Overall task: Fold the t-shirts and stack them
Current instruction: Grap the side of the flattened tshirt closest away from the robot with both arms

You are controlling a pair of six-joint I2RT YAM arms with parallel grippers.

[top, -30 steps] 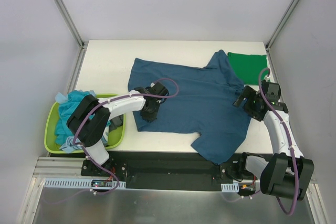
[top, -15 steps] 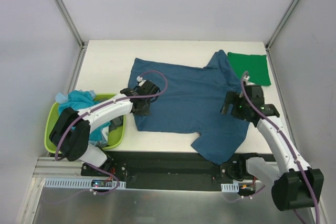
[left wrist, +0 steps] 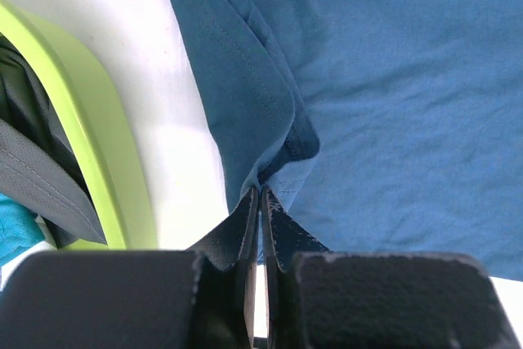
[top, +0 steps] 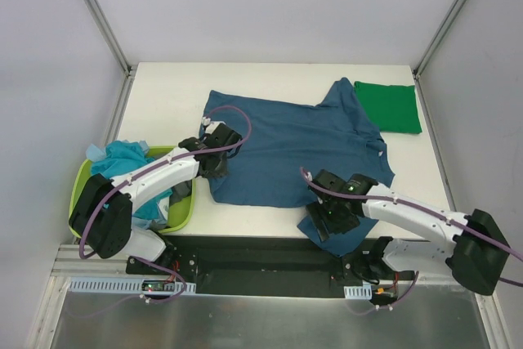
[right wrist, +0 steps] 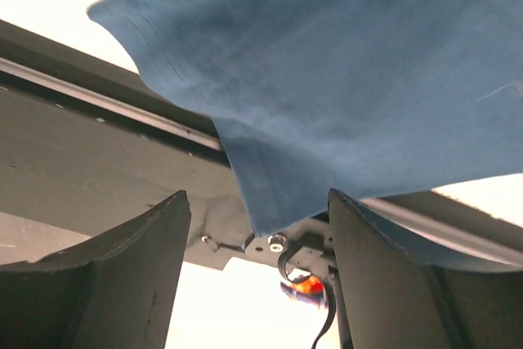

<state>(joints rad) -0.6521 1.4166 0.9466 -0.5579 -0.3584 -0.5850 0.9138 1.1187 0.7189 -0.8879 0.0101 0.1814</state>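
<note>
The right arm has swung away from the right side of the dark teal-blue t-shirt (top: 294, 145) and now reaches low across to its near edge. The left arm has crept a little farther left along the shirt's left hem. The shirt lies spread over the middle of the table (top: 163, 96), with one near corner hanging over the table's near edge onto the black base rail (top: 245, 255).

The right gripper (top: 327, 217) sits at that overhang. In the wrist view its two fingers (right wrist: 155, 267) stand well apart, with the hanging cloth between them and a gap on either side, so nothing is gripped. The left gripper (left wrist: 260, 202) is pressed closed on a small pinch of the hem at the shirt's left edge, where the fabric bunches into a fold.

A bright green t-shirt (top: 388, 106) lies folded at the far right corner, just beside the blue shirt. On the left, the lime-green basket (top: 82, 194) holds a light turquoise t-shirt (top: 122, 157) and a dark grey t-shirt (left wrist: 33, 169).
</note>
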